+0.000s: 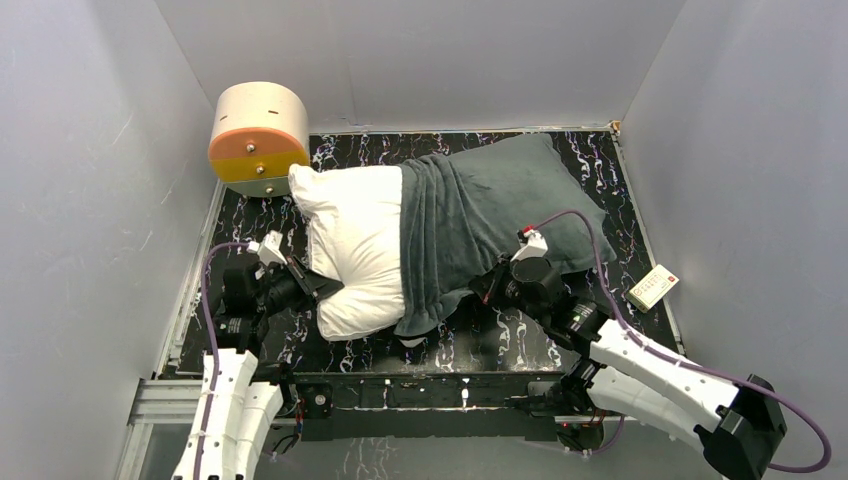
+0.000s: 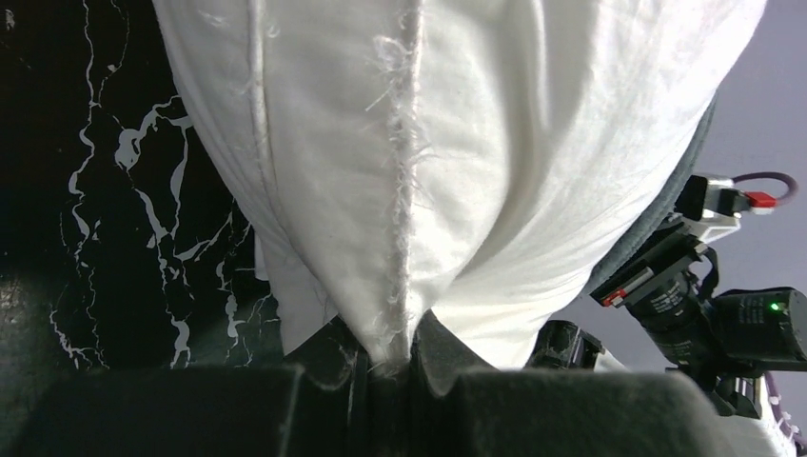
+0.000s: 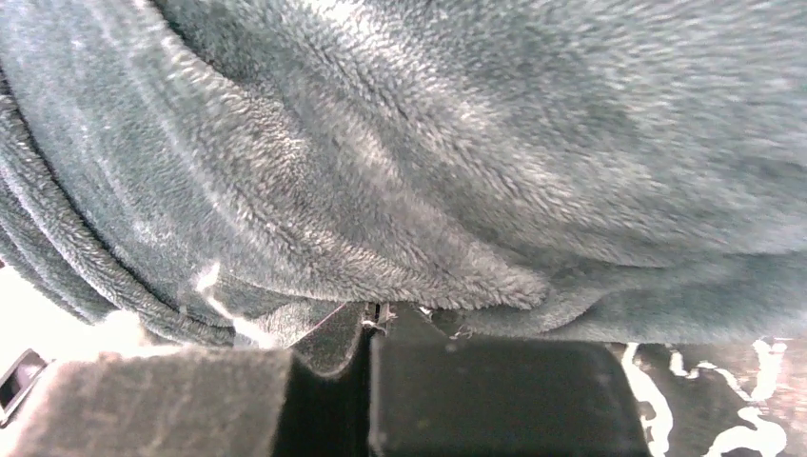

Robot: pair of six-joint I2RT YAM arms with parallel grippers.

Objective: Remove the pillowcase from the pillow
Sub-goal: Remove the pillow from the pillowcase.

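Fingertips of the left gripper (image 2: 390, 357) are pinched tight on the frayed, thread-shedding seam of the pillow (image 2: 495, 143). The smooth white cloth fans up from the pinch in taut creases. The right gripper (image 3: 371, 319) is likewise closed, with no gap between its dark fingers. Its tips nip the thick rolled hem of the pillowcase (image 3: 428, 143), a deep plush in dull grey-green with a soft, brushed nap.

From above, the left arm reaches forward low over the table (image 1: 500, 340), and its gripper (image 1: 318, 288) meets the pillow's near left corner. The right arm comes in from the lower right, folded at the elbow, and its gripper (image 1: 490, 285) is at the near edge of the pillowcase (image 1: 490, 205).

The pillow (image 1: 355, 235) lies slantwise across the black, white-veined table. Its plump left half is bare, and its right half is inside the pillowcase, whose open mouth is bunched in ridges across the middle.

A cream-and-orange cylinder (image 1: 258, 138) touches the pillow's far left corner. A small white box (image 1: 652, 287) lies near the table's right edge, apart from the fabric. Bare tabletop shows in front of the pillow and along the far side, while grey walls close in on three sides.
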